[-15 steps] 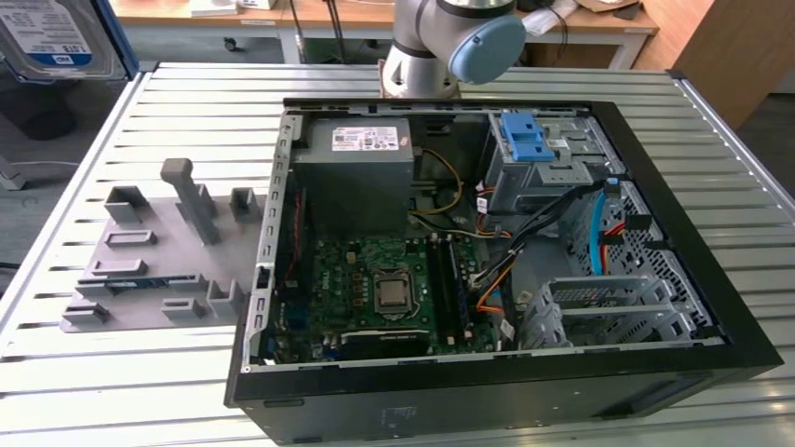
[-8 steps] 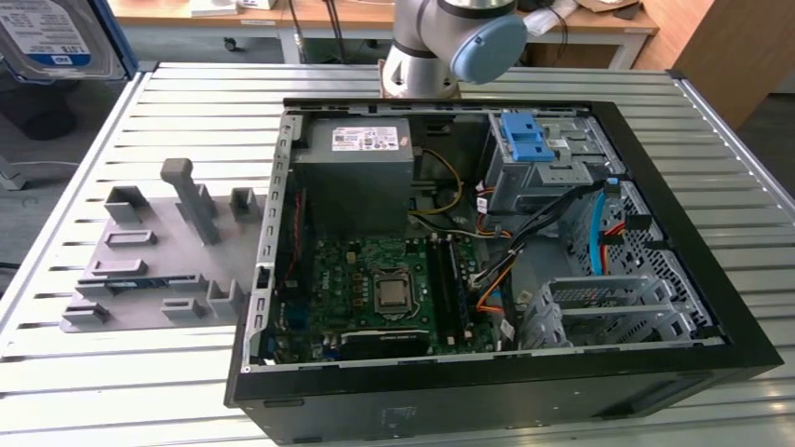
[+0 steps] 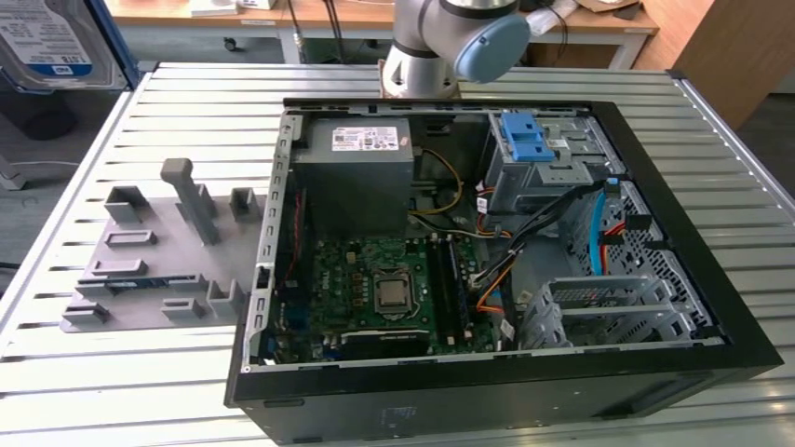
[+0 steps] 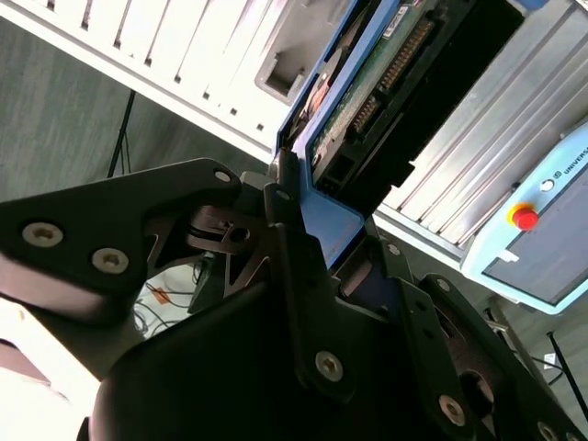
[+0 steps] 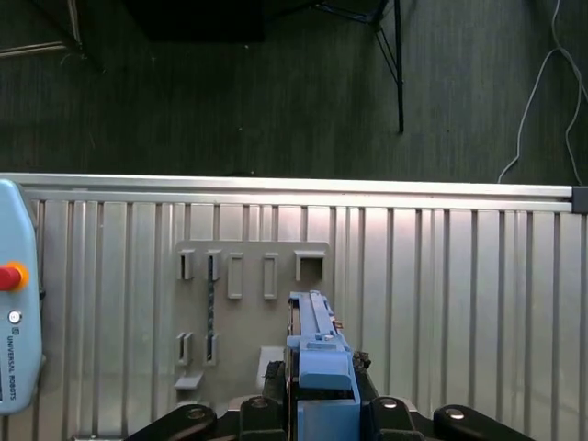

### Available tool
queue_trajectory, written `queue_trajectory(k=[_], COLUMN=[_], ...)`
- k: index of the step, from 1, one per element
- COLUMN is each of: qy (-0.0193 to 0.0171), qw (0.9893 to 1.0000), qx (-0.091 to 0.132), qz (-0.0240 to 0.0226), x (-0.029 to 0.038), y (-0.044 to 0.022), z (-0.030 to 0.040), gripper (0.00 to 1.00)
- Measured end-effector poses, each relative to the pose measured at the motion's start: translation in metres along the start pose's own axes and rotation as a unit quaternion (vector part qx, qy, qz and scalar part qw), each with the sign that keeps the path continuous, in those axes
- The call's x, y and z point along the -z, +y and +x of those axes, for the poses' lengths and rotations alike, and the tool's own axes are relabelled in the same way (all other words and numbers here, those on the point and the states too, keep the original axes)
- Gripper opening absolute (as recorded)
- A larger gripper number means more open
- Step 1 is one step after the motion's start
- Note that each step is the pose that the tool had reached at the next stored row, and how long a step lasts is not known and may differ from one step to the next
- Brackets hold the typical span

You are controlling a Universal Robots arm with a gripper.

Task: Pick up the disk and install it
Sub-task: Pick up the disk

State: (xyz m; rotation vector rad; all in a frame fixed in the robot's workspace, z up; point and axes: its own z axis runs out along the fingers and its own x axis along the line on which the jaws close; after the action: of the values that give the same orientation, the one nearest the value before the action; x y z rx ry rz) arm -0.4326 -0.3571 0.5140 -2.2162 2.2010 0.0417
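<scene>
Half done, I judge: the gripper (image 5: 317, 372) clamps the disk (image 5: 312, 322), carried clear above the grey holder plate (image 5: 243, 317) beneath it; installation remains.

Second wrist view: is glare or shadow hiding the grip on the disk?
No: in the second wrist view the gripper is dark, but the disk with its blue frame shows plainly between its fingers, and the table slats behind are washed out; in the first wrist view a bright band runs along the table's edge.
</scene>
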Motion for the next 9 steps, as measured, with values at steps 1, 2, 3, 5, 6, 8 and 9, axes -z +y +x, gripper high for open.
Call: queue_trajectory(k=[1,2,3,5,6,8,9], qy=[0.0,0.0,0.0,0.0,0.0,0.0,-0.0001], qw=[1.0,1.0,1.0,1.0,1.0,1.0,1.0], qx=[0.0,0.0,0.0,0.0,0.0,0.0,0.0], qz=[-0.0002,-0.0004,-0.0007,-0.0013,-0.0014,-0.0016,-0.0018], x=[0.0,0.0,0.0001,0.0002,0.0002,0.0003,0.0004], y=[-0.0031,-0.0062,-0.0093,-0.015,-0.0171,-0.02,-0.0213], z=[0.0008,0.0016,0.0024,0.0041,0.0053,0.0086,0.0102], gripper=[0.36,0.36,0.36,0.36,0.36,0.36,0.36])
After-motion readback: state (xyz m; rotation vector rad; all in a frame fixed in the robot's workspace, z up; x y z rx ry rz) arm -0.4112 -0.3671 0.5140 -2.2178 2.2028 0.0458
